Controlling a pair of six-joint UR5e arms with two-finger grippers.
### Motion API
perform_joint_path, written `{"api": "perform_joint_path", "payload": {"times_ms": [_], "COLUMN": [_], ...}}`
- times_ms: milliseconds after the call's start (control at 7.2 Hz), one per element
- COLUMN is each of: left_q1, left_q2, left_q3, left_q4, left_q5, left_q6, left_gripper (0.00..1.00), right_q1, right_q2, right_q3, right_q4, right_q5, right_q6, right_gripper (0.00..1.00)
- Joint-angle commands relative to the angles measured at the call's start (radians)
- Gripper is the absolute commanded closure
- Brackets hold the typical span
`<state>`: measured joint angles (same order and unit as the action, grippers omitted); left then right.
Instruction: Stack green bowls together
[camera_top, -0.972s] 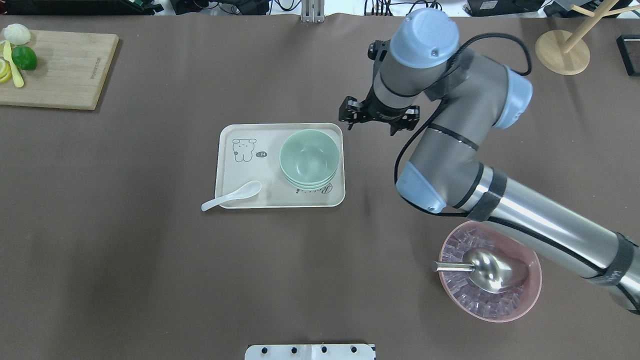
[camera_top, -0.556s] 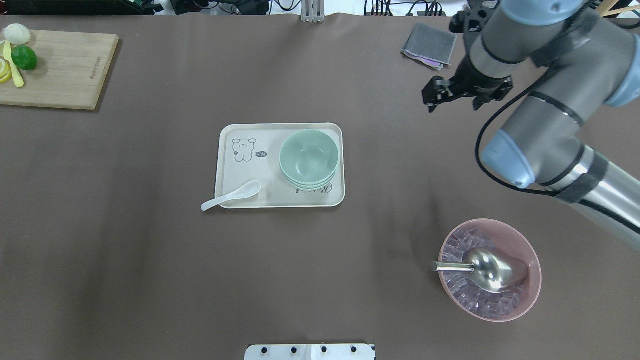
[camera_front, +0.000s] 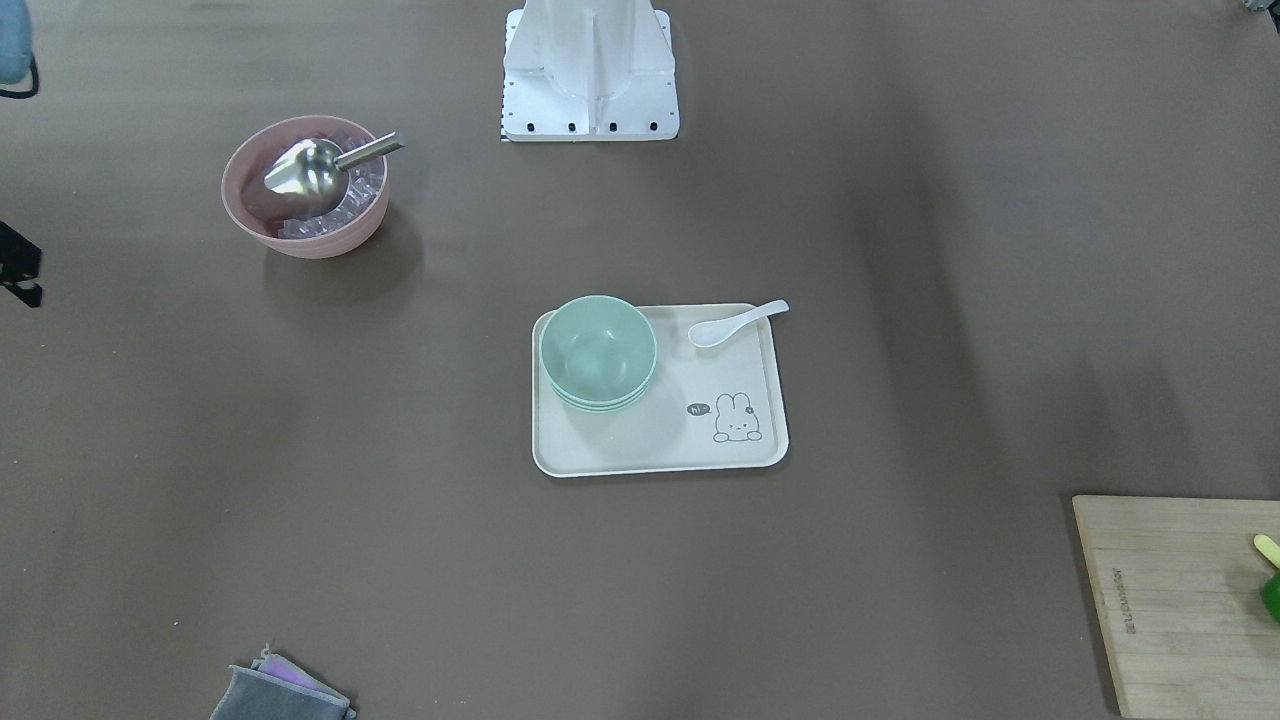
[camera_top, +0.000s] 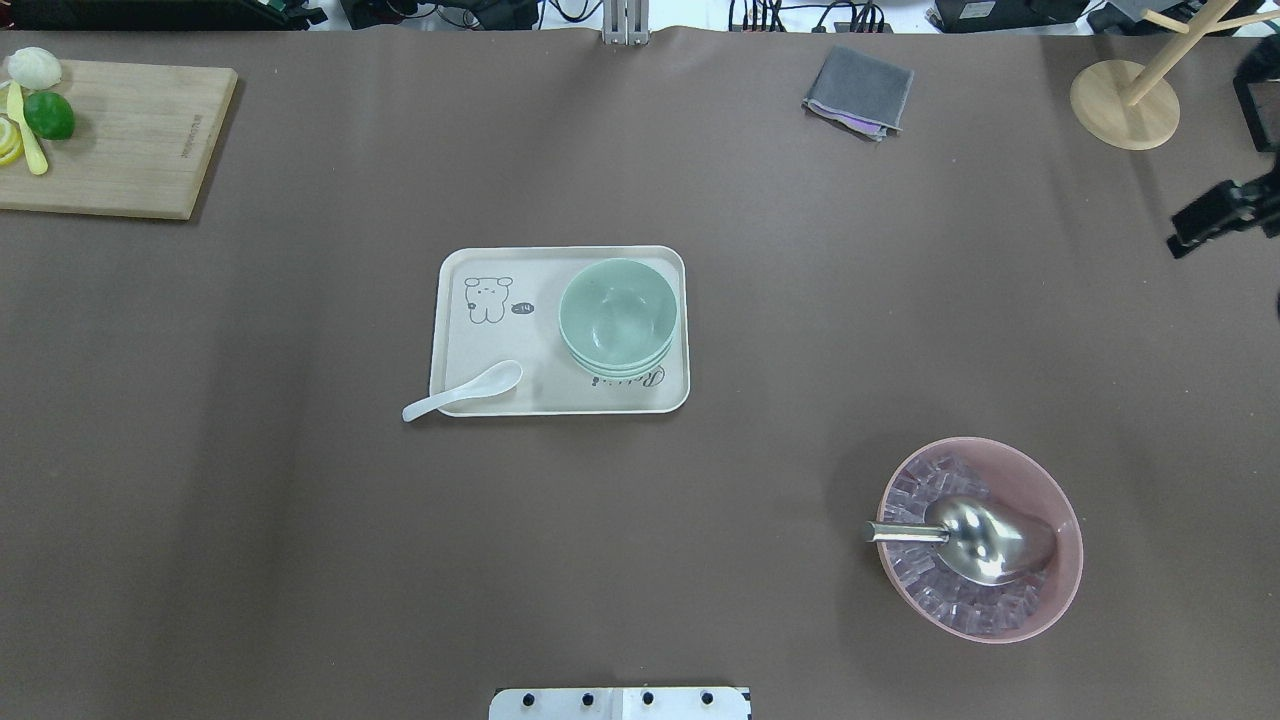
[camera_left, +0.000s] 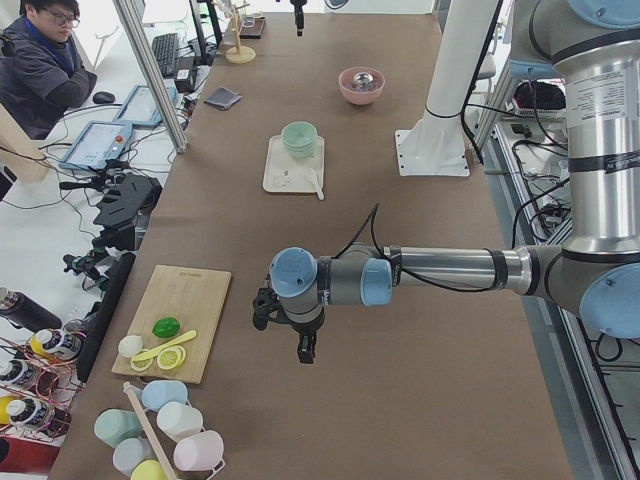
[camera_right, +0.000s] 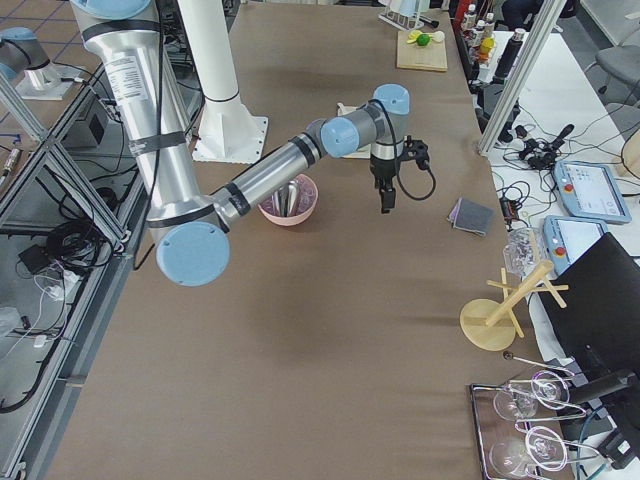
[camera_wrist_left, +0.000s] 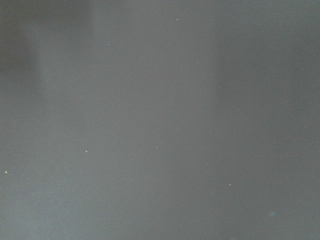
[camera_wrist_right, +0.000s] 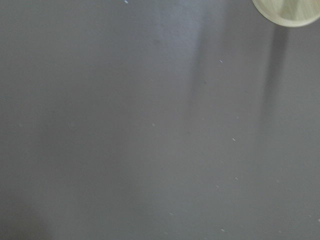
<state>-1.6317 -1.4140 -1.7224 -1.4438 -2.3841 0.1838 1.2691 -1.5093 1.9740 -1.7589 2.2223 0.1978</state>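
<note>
My right end effector (camera_right: 385, 200) hangs over the bench (camera_top: 300, 500) near its right end, my left end effector (camera_left: 300, 345) near the board (camera_left: 180, 310); both stand wide open. The green bowls (camera_top: 618, 312) sit nested in one stack on the tray (camera_top: 480, 390), well apart from both.

I work at a long surface (camera_top: 300, 560) covered edge to edge in a matte brown sheet, faintly creased. Light falls evenly from above. Only soft, wide bands of shadow cross the brown, and my wrist cameras show nothing but that plain grey-brown sheet, save for a pale round wooden base in a corner of the right one's view. Slanted aluminium posts (camera_left: 152, 75) rise along the side opposite me. Beyond them lie a pale floor (camera_left: 50, 240) and a white desk (camera_left: 125, 100) where a person (camera_left: 40, 55) sits. Behind me the floor is tiled, with black cables (camera_right: 45, 250) lying on it.
</note>
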Motion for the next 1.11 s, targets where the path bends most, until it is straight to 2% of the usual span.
{"api": "perform_joint_path", "payload": {"times_ms": [0, 278, 556, 694, 972], "left_q1": [-0.091, -0.105, -0.102, -0.099, -0.088], "left_q2": [0.009, 0.047, 0.044, 0.043, 0.038], "left_q3": [0.0, -0.011, -0.019, -0.058, -0.141], "left_q4": [0.036, 0.026, 0.026, 0.025, 0.019], "left_q5": [0.025, 0.022, 0.02, 0.022, 0.023], "left_q6": [0.062, 0.056, 0.043, -0.04, -0.05], "left_gripper": [0.02, 0.02, 0.02, 0.02, 0.02], "right_q1": [0.16, 0.217, 0.248, 0.26, 0.269], "right_q2": [-0.165, -0.27, -0.304, -0.304, -0.312], "right_q3": [0.005, -0.009, -0.037, -0.044, -0.038], "right_q4": [0.001, -0.001, -0.001, -0.001, 0.001], "right_q5": [0.013, 0.013, 0.014, 0.035, 0.088], "right_q6": [-0.284, -0.337, -0.339, -0.34, -0.342], "right_gripper": [0.0, 0.0, 0.0, 0.0, 0.0]}}
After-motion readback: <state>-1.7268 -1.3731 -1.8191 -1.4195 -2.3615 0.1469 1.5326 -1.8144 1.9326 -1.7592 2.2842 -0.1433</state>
